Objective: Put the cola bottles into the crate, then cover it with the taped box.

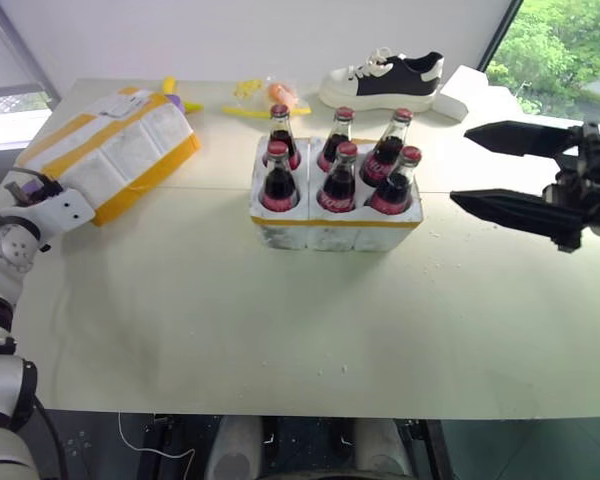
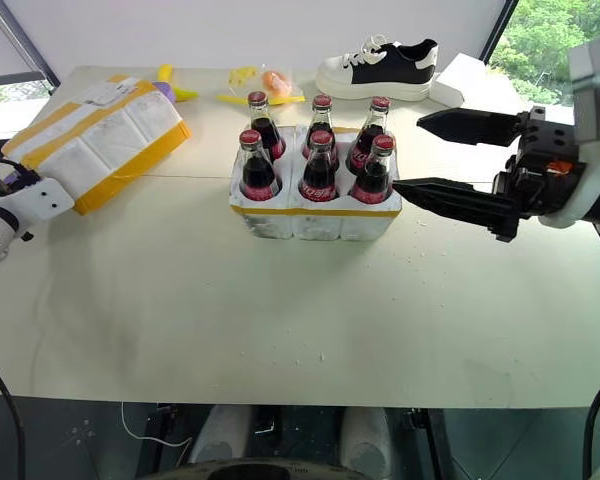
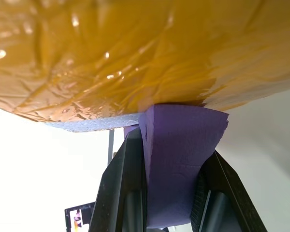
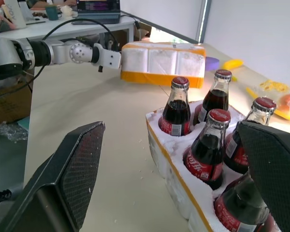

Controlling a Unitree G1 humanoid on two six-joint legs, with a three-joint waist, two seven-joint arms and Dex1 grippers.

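One table (image 1: 280, 340), cream-topped, bears all items. Taped box (image 1: 115, 150): far left of table, angled, resting on the surface. Crate (image 1: 335, 222): table centre, well apart from the box. Six cola bottles (image 1: 338, 180): upright in the crate's wells. Sneaker (image 1: 382, 80): far edge, behind crate. Right gripper (image 2: 435, 158): fingers spread wide, empty, just right of crate. Left gripper (image 3: 169, 186): clenched on the box's near edge, purple pad between fingers.

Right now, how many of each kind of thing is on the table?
Cola bottles: 6
Crate: 1
Taped box: 1
Sneaker: 1
White block: 1
Total: 10, not counting the small yellow and orange bits at the back, too unclear to sort.
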